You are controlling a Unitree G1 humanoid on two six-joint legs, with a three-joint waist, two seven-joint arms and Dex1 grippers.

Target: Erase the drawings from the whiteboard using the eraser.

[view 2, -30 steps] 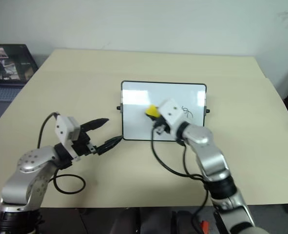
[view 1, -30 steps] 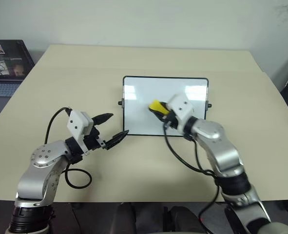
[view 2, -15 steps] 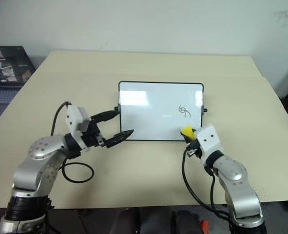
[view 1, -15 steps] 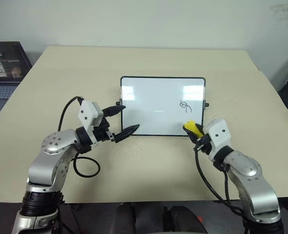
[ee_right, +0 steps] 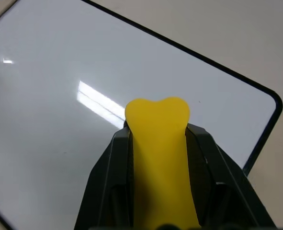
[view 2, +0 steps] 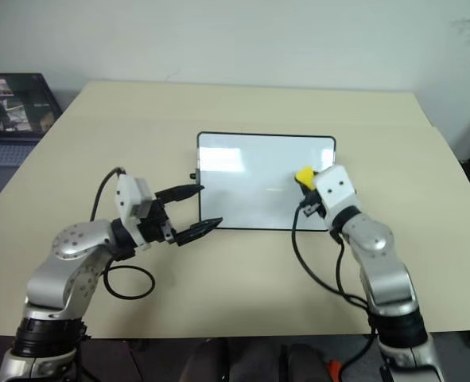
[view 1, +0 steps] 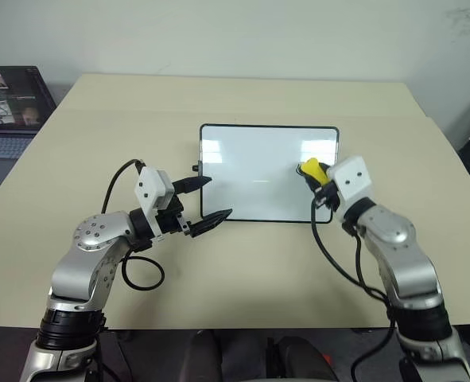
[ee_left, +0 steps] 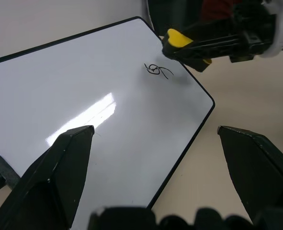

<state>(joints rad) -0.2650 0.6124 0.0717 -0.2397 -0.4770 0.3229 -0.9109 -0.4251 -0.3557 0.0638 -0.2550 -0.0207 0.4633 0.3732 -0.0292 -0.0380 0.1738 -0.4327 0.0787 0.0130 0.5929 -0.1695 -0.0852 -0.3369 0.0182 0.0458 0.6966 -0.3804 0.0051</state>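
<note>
**Now the eraser is back over the last scribble**

Now the right gripper (view 1: 320, 181), its fingers clenched on the yellow eraser (view 1: 311, 169), sits over the right part of the whiteboard (view 1: 250, 171), close to the board's right edge. Half a second ago it hung off the board's near right corner, clear of the white surface; a second ago it was over the board's middle. So it has swept across, dropped off the near edge and climbed back onto the board.

The left wrist view shows one drawing (ee_left: 157, 71) left: a small black looping scribble near the board's right edge, with the eraser's tip just beside it and seemingly not yet on it. The rest of the board reads as bare white with window glare. In the head views the eraser and gripper cover that spot.

The left gripper (view 1: 205, 198) has edged in toward the board's left near corner, its fingers spread apart and holding nothing; one fingertip reaches the board's left edge, the other its near edge. Whether either touches the frame is unclear.

Judging by this, the job is most of the way through: one mark remains, and the eraser is placed to wipe it.

The board stands tilted on the counter (view 1: 242, 95).
</note>
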